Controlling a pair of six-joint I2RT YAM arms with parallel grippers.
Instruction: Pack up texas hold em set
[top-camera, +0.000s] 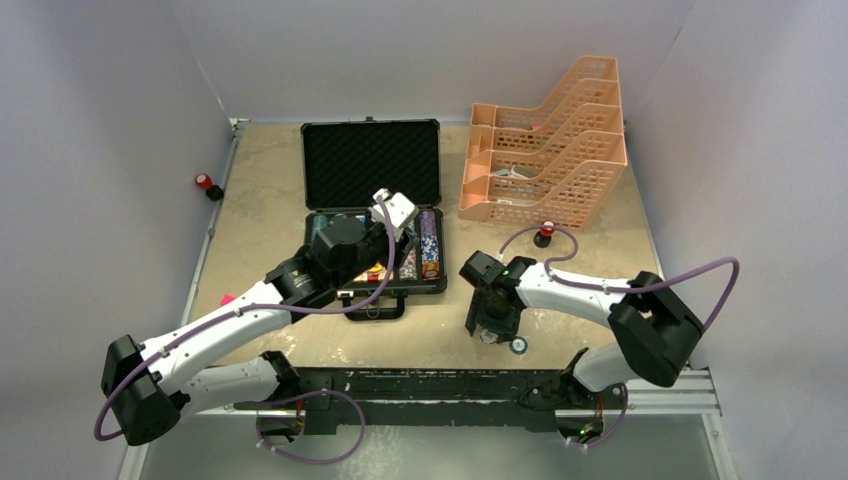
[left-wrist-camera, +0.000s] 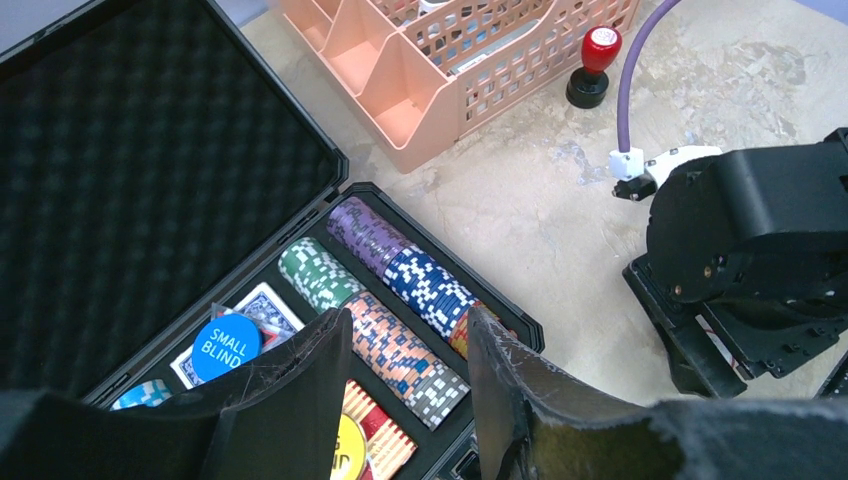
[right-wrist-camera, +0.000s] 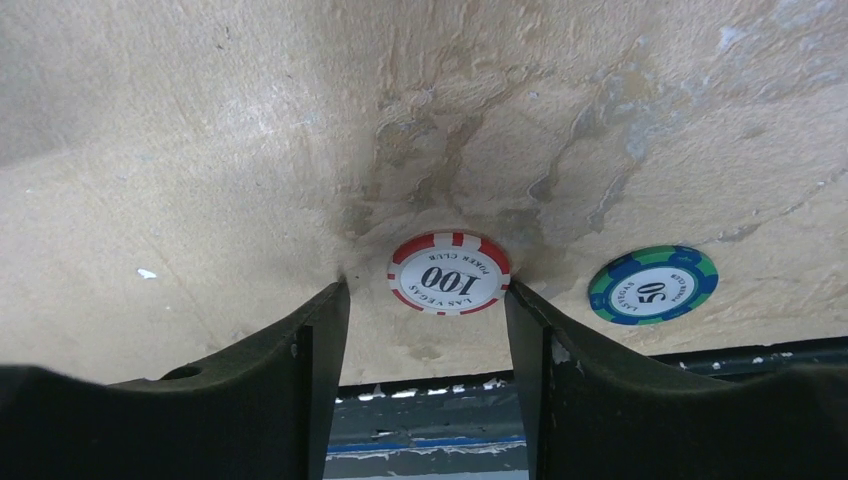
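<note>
The open briefcase (top-camera: 370, 165) lies back and left of the right gripper (right-wrist-camera: 427, 300), and the left gripper (left-wrist-camera: 410, 330) hovers over its chip rows (left-wrist-camera: 400, 300), jaws parted on nothing. The right gripper, nearer the loose chips, stands spread on the table (right-wrist-camera: 200, 120) astride the flat red 100 chip (right-wrist-camera: 449, 273), one fingertip seemingly touching its rim; the green 50 chip (right-wrist-camera: 653, 285) lies just outside.

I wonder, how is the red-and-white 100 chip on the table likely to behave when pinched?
The red-and-white 100 chip lies flat on the table, so it probably offers little edge and may slide rather than lift. It looks rigid, unlikely to bend in the right gripper. Tipped onto its round rim, it could roll.
</note>
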